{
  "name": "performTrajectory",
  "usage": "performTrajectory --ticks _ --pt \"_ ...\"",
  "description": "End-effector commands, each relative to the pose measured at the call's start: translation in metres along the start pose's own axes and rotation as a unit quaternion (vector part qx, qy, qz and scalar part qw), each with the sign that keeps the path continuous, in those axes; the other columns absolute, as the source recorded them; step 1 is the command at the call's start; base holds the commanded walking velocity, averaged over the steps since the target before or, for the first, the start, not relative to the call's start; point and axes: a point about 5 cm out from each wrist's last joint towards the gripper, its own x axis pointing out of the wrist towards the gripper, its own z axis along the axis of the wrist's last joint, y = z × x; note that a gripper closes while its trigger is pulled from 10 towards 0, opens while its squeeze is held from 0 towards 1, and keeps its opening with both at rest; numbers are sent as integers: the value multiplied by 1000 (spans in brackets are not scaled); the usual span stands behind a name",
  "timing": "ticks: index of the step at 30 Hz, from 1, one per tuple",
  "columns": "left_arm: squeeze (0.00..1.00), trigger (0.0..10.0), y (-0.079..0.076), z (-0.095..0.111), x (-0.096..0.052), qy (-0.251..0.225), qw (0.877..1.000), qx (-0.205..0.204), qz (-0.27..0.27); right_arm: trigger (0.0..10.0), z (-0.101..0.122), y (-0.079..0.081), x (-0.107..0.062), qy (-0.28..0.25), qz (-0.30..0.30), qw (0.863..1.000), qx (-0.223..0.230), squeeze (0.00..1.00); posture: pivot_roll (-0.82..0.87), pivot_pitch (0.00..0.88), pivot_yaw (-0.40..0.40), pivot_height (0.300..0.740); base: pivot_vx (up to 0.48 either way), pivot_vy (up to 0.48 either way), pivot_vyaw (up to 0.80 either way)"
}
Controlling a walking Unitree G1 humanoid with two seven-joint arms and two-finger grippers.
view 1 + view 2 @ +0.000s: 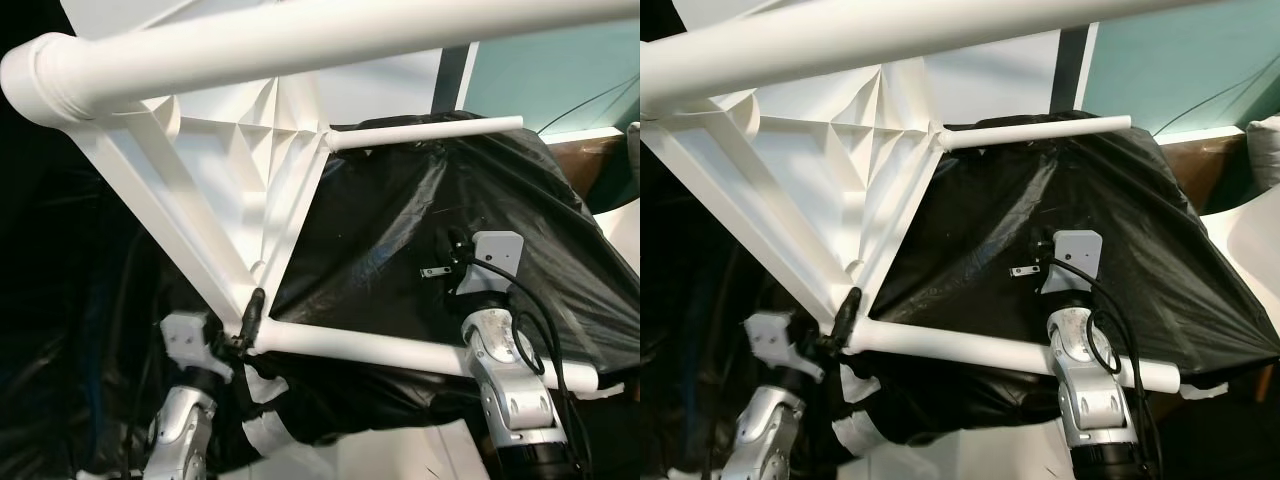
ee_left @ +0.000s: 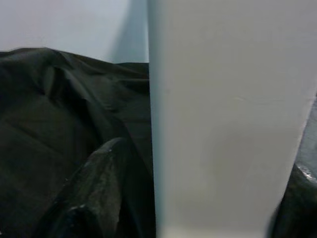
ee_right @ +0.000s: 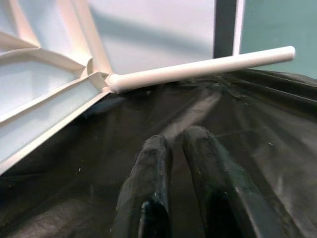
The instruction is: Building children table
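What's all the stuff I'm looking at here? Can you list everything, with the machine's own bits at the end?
Table top: one, white, ribbed underside showing, tipped up on the left.
Table legs: three, white round tubes; one across the top, one at the far corner, one low in front.
Plastic sheet: one, black, draped over something bulky behind the legs.
Wall: teal panel at the upper right, white beside it.
Left pincer: black fingers open around the table top's corner, silver arm below.
Right pincer: fingers together, held above the black sheet; its silver arm crosses the low leg.
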Motion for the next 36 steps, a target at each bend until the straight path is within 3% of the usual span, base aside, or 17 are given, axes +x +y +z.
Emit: performTrajectory --ticks 1,13,17,20,25,28,36 --pt "0 10000 -1 -16 -9 49 999 -8 -2 10000 -3 2 1 8 6 1000 5 0 50 0 16 740 0 0 0" --pt "0 10000 -16 -10 -2 33 998 23 -56 10000 -3 1 2 7 4 1000 3 0 44 0 19 740 0 0 0" --pt "0 10000 -27 11 11 -17 996 24 -85 10000 -3 1 3 7 4 1000 3 0 49 0 16 740 0 0 0" --pt "0 10000 -49 37 25 -69 986 17 -150 10000 -5 3 2 11 9 1000 3 0 50 0 13 740 0 0 0" --pt "0 10000 -69 57 32 -100 969 19 -227 10000 -6 4 3 13 12 1000 2 0 47 0 14 740 0 0 0" --pt "0 10000 -76 60 32 -99 959 22 -264 10000 -7 4 2 16 12 1000 1 0 46 0 16 740 0 0 0" --pt "0 10000 -86 55 39 -73 949 45 -302 10000 -8 4 4 17 12 1000 0 0 42 0 18 740 0 0 0"
